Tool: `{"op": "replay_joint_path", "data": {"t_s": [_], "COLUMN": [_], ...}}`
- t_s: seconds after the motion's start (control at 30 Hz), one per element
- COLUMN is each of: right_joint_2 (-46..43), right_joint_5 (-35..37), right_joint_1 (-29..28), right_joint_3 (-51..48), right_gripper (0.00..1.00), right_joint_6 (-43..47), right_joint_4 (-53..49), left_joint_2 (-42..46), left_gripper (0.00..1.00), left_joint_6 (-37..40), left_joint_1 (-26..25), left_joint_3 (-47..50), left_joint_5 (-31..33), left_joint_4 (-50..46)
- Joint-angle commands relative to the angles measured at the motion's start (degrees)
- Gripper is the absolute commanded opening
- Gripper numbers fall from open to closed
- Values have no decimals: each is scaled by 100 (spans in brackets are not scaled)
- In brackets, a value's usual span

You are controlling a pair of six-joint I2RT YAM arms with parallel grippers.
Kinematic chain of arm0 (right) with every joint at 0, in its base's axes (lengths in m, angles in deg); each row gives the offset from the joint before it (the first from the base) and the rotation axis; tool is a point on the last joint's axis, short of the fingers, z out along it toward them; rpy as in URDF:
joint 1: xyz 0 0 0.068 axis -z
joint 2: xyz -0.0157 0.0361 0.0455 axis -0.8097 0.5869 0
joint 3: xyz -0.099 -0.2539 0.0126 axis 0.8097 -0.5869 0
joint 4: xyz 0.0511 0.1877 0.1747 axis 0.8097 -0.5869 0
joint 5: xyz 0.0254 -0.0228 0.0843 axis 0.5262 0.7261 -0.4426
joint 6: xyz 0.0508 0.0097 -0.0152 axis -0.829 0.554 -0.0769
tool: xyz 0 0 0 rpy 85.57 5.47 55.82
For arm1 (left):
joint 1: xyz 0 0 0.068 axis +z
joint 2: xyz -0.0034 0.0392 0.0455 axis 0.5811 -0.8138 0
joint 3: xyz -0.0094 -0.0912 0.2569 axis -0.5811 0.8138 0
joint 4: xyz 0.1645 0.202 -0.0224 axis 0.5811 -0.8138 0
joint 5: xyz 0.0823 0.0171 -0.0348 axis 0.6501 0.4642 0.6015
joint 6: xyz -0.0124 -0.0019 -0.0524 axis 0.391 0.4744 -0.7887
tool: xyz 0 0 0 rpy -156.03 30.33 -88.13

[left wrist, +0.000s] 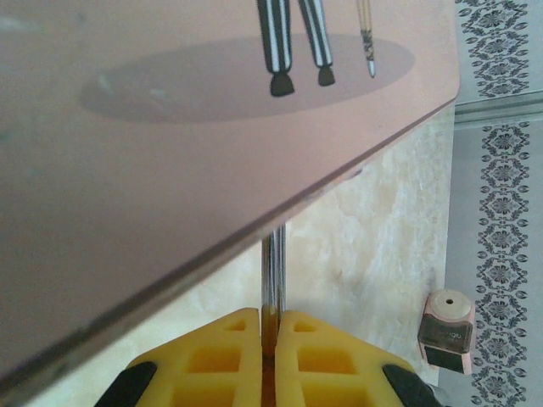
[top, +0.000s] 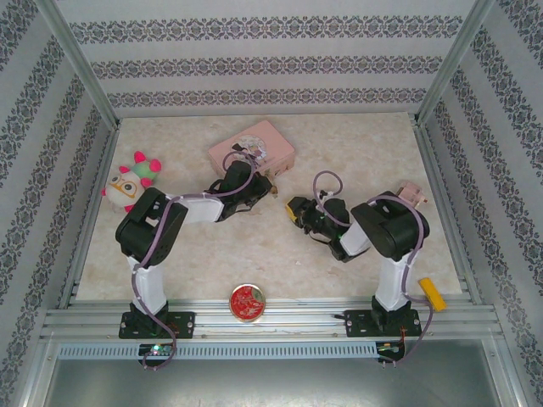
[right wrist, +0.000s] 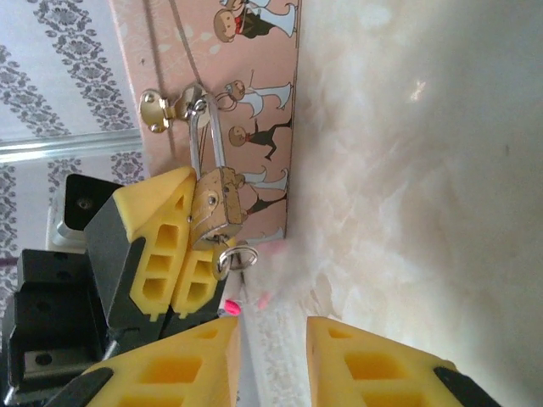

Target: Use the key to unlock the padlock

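The small brass padlock (right wrist: pixel 217 206) hangs by its thin shackle (left wrist: pixel 273 271) from the gold hasp (right wrist: pixel 165 108) on the side of the pink illustrated tin (top: pixel 252 147). My left gripper (left wrist: pixel 271 315) is shut on the padlock's shackle, its yellow fingers (right wrist: pixel 157 233) pressed flat against it. The key (right wrist: pixel 235 258) sticks out of the bottom of the padlock, its small ring showing. My right gripper (right wrist: pixel 273 332) is open just short of the key, with nothing between its fingers. In the top view it (top: pixel 294 210) faces the left gripper (top: pixel 265 185) across a small gap.
A plush toy (top: pixel 131 180) lies at the left. A round red tin (top: pixel 247 303) sits at the table's near edge. A pink pencil sharpener (left wrist: pixel 447 331) stands at the right and a yellow block (top: pixel 431 292) lies by the right arm's base. Patterned walls enclose the table.
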Motion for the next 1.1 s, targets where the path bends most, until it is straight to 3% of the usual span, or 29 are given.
{"op": "replay_joint_path", "data": {"t_s": [0.0,0.13,0.37,0.57,0.73,0.93,1.07], "right_joint_2": [-422,-1140,-2737,-3177,-3063,-2626,-2322], "right_joint_5": [147,250,1217,2110,2928,3391,3505], "right_joint_1": [3,-88,-551,-953,-1418,-1716,-1800], "right_joint_3": [-178,-176,556,1189,1734,2248,2513], "right_gripper": [25,24,22,21,26,27,36], "right_joint_6": [896,1723,3597,4800,5616,6322,6612], "right_joint_4": [-478,-1691,-5284,-6822,-7505,-7820,-7877], "left_joint_2": [311,351,449,584,632,549,490], "left_gripper": [0,0,0,0,0,0,0], "left_joint_6": [112,112,70,-59,-212,-328,-399], "left_joint_1": [-51,-152,-269,-354,-410,-408,-408], "left_joint_3": [116,113,150,214,306,276,236], "left_joint_5": [-106,-98,-57,-113,-213,-383,-487], "left_joint_4": [-256,-377,-475,-580,-616,-646,-653]}}
